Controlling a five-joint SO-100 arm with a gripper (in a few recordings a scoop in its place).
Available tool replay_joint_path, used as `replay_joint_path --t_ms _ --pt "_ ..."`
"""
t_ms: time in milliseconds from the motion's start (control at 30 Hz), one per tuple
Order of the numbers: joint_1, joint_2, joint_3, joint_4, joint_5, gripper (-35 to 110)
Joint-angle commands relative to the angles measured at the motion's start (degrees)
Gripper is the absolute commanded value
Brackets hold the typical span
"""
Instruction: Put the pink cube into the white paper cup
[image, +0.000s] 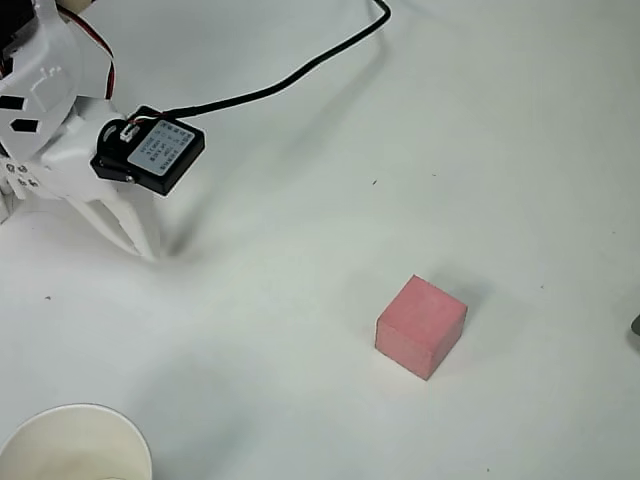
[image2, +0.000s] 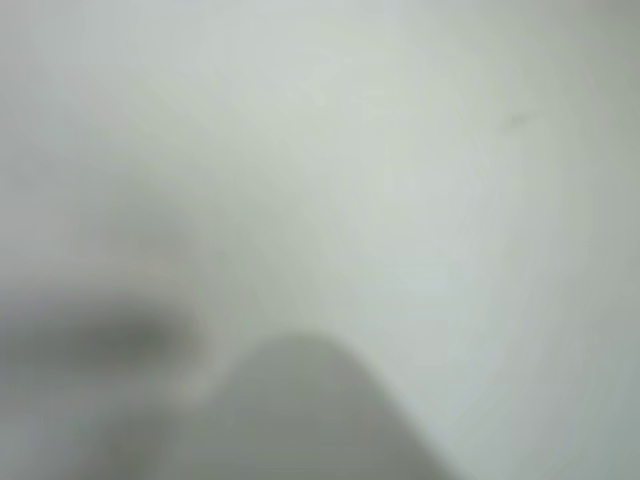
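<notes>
Claw (image: 143, 248) near unreadable labelled motor (image: 160, 152), far from pink cube (image: 421, 326).

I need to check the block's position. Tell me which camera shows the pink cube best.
The overhead view: the pink cube lies whole and sharp on the white table, apart from the gripper. The wrist view is a pale blur, no cube recognizable.

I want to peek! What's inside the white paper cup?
The white paper cup looks empty: just its pale inside shows. Its lower part is cut off by the picture's edge. The pink cube sits outside on the table.
</notes>
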Motion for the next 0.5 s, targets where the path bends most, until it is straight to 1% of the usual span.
replay_joint_path --t_ms 0,467 --pt "-13.6 14.4 -0.9 -6.3 4.8 0" --pt "-14.3 14.4 -0.9 -4.7 7.6 0"
